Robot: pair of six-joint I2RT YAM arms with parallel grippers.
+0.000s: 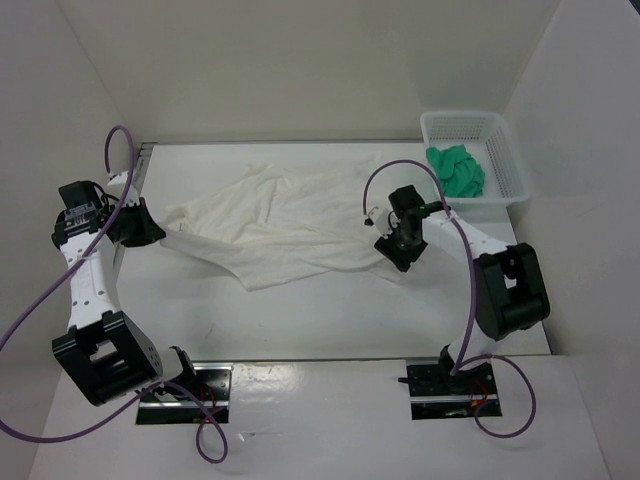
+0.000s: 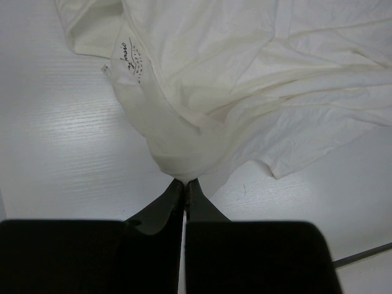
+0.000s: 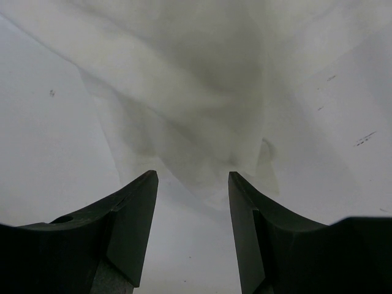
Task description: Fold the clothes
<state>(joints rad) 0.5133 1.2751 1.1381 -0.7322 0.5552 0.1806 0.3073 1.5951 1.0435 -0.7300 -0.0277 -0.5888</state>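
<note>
The clothes (image 1: 285,225) are one large white wrinkled garment spread across the middle of the table. My left gripper (image 1: 158,230) sits at its left end. In the left wrist view the left gripper (image 2: 184,182) is shut on a pinched fold of the clothes (image 2: 245,73), with a small printed label near the collar. My right gripper (image 1: 392,252) hovers at the garment's right edge. In the right wrist view the right gripper (image 3: 191,182) stands open, and the edge of the clothes (image 3: 196,92) lies just ahead of its fingertips (image 3: 149,180), not gripped.
A white mesh basket (image 1: 505,165) stands at the back right with a green cloth (image 1: 457,170) inside. White walls close in the table on the left, back and right. Both arm bases sit at the near edge.
</note>
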